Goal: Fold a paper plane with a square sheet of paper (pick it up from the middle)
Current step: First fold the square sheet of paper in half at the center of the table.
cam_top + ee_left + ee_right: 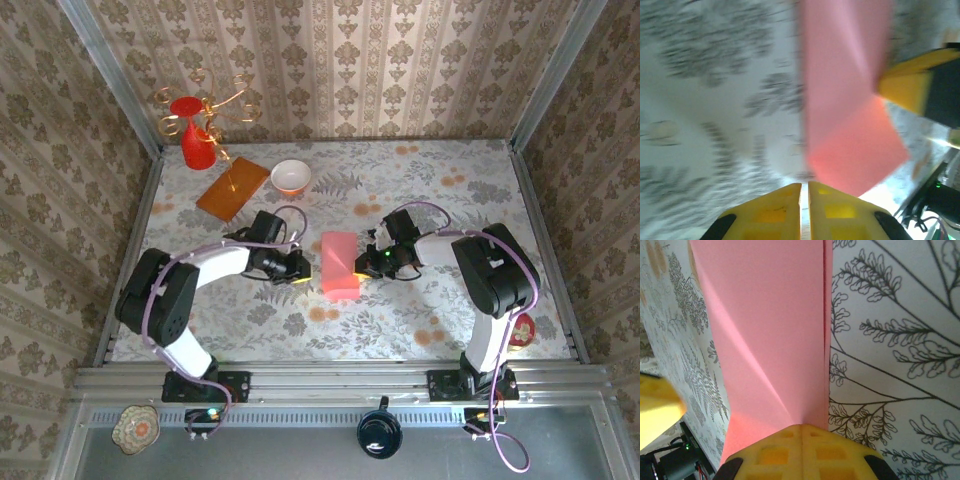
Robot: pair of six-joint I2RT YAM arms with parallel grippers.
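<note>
top view: pink paper (340, 265) on tabletop (450, 200), between left gripper (297, 268) and right gripper (366, 264). wrist views: both pressed closed, left empty, right's tip meets paper crease, hold unclear.

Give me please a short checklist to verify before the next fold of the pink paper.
1. Paper folded into a narrow strip, lying on the table between both arms: ok.
2. Right end effector shut, tips at the paper's edge: ok.
3. Left end effector shut, beside the paper, holding nothing: ok.
4. Paper layers aligned along the edge: cannot tell.
5. Board and bowl well apart from the paper: ok.
</note>
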